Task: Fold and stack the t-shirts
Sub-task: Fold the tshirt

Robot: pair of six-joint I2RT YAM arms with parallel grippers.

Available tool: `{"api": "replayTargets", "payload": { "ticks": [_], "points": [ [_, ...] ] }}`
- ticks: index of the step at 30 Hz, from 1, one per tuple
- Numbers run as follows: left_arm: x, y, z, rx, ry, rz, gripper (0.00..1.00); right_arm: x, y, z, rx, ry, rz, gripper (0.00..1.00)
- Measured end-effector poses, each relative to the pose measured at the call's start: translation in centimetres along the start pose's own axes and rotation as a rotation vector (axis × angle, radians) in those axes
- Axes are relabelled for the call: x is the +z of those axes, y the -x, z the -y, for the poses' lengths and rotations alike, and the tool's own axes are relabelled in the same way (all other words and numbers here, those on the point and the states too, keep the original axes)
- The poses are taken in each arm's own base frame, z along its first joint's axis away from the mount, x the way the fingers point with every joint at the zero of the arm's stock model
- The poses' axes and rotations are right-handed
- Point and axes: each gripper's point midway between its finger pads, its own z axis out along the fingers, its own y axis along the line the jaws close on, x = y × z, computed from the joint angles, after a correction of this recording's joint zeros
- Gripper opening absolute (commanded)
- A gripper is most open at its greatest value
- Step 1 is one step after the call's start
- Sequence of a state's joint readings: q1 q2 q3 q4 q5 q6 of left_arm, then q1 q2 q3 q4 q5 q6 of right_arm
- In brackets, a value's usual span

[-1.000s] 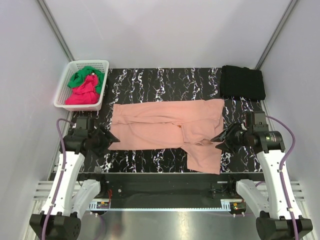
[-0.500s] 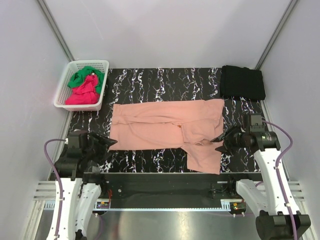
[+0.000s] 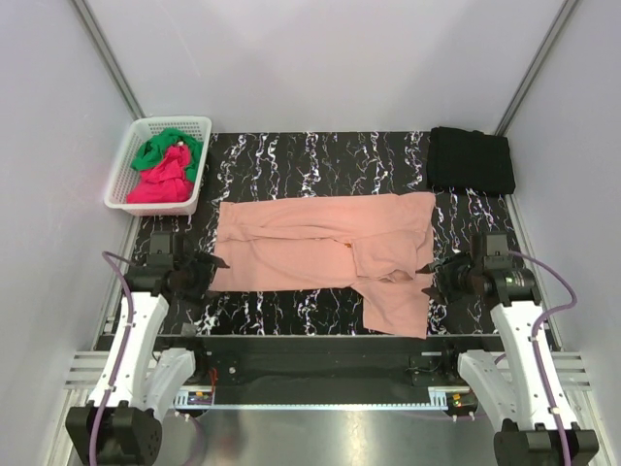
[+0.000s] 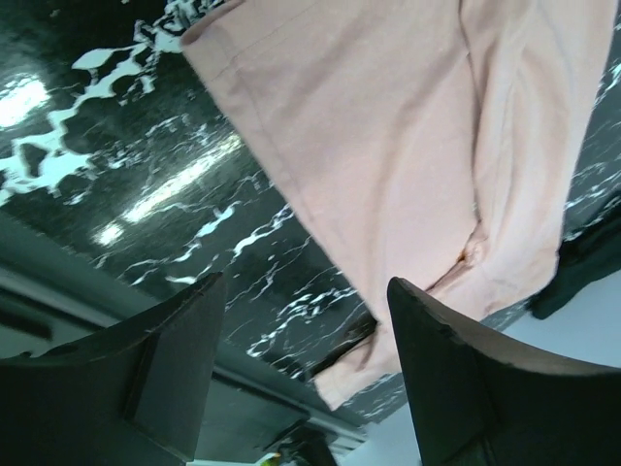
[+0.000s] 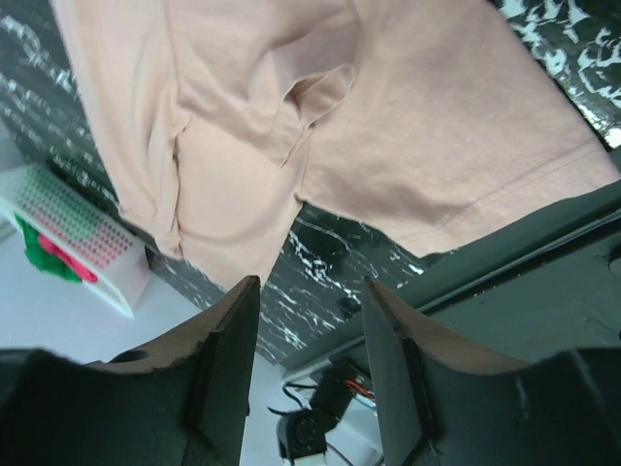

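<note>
A salmon-pink t-shirt (image 3: 325, 248) lies spread flat across the black marbled table (image 3: 320, 155), with one flap folded down toward the front edge at right. My left gripper (image 3: 217, 268) hovers open at the shirt's left edge, nothing between its fingers. In the left wrist view the shirt (image 4: 388, 126) lies beyond the left gripper (image 4: 306, 282). My right gripper (image 3: 427, 277) stands open beside the folded flap, holding nothing. The right wrist view shows the pink t-shirt (image 5: 408, 116) past the right gripper (image 5: 310, 282). A folded black t-shirt (image 3: 471, 160) rests at the back right.
A white basket (image 3: 136, 131) at the back left holds a green t-shirt (image 3: 165, 148) and a magenta-red one (image 3: 160, 184). The basket (image 5: 107, 262) also shows in the right wrist view. Grey walls close in both sides, and a metal rail runs along the table's front.
The left arm dipped back toward the front edge, then returned to the shirt's left edge. The right gripper drew slightly back and its jaws widened. The shirt has not moved.
</note>
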State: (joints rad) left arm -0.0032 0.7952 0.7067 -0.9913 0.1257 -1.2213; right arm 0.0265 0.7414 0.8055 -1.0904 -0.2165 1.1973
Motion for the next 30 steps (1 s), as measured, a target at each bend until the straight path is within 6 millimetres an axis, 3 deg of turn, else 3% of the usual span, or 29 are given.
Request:
{"api": "replayTargets", "payload": {
  "ticks": [7,12,16,17,20,24,30],
  "points": [
    [0.9,1.1,0.8,-0.091,-0.021,0.011,0.72,2.3,0.4,1.0,0.193,-0.043,0.002,0.55],
    [1.7,1.4,0.9,-0.134,-0.019,0.003,0.72,1.1,1.3,0.0,0.207,0.001,0.061,0.56],
    [2.9,0.8,-0.9,-0.189,0.027,-0.028,0.72,-0.3,2.1,-0.5,0.215,0.035,0.122,0.61],
    [3.1,0.7,-1.3,-0.199,0.04,-0.034,0.72,-0.7,2.2,-0.4,0.217,0.037,0.137,0.66],
    [3.3,0.6,-1.8,-0.221,0.062,-0.046,0.72,-1.4,2.5,0.2,0.229,0.043,0.172,0.66],
    [2.6,0.8,-1.0,-0.207,0.054,-0.043,0.72,-0.9,2.0,0.8,0.249,0.031,0.149,0.6],
    [-0.2,2.1,2.4,-0.102,-0.044,-0.002,0.7,0.0,1.1,2.3,0.188,-0.043,0.099,0.58]
  ]
}}
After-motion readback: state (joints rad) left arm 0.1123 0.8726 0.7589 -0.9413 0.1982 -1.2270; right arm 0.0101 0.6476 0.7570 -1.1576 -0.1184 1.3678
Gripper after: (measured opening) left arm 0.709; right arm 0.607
